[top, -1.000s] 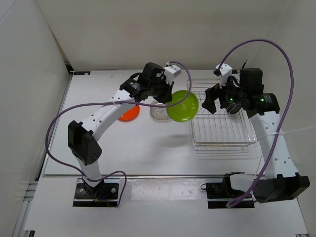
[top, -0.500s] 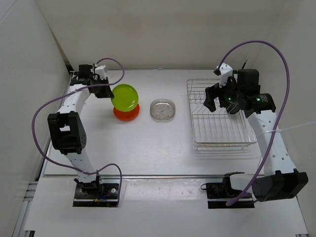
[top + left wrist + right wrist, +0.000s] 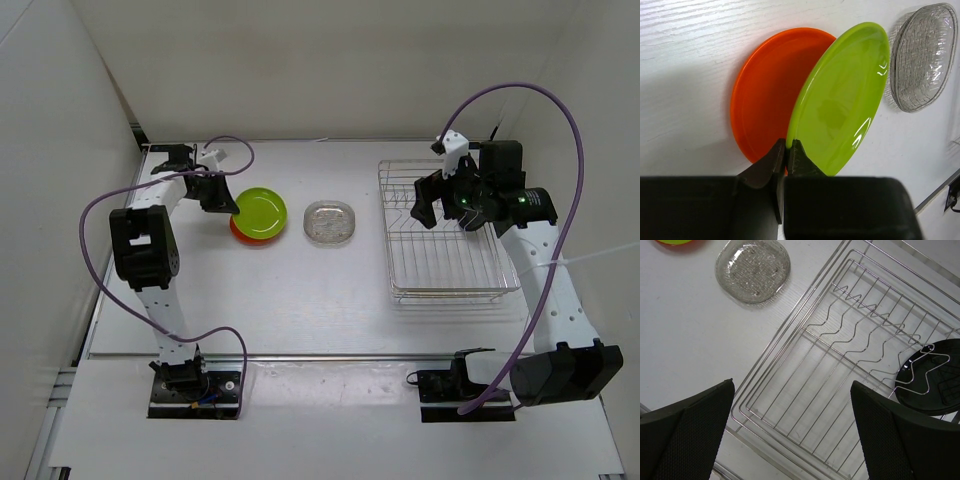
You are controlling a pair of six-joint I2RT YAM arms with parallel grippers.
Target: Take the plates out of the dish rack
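The left gripper (image 3: 786, 147) is pinched nearly closed on the left rim of the green plate (image 3: 840, 100), one finger above the rim and one below. This plate sits over the orange plate (image 3: 765, 90), which lies flat on the table (image 3: 300, 300) at the far left. From above, the green plate covers most of the orange one and leaves only a crescent showing on the left and near side. In the left wrist view the green plate is tilted, with its gripped edge raised. I cannot tell whether its far edge touches the orange plate.

The clear plate (image 3: 330, 222) lies flat on the table. It is just right of the stacked pair and apart from them, between them and the rack (image 3: 445, 240).

The right gripper (image 3: 791, 385) hangs over the far part of the rack with its jaws spread wide, and nothing is between them. Below it the wavy prongs run across the rack's floor. The black plate (image 3: 935, 385) lies in the rack at the right edge of the right wrist view, seen through the wires and partly cut off by the frame. In the top view the right arm hides it.

A purple cable (image 3: 520, 90) loops high above the right arm. A small green light glows on that arm's wrist.
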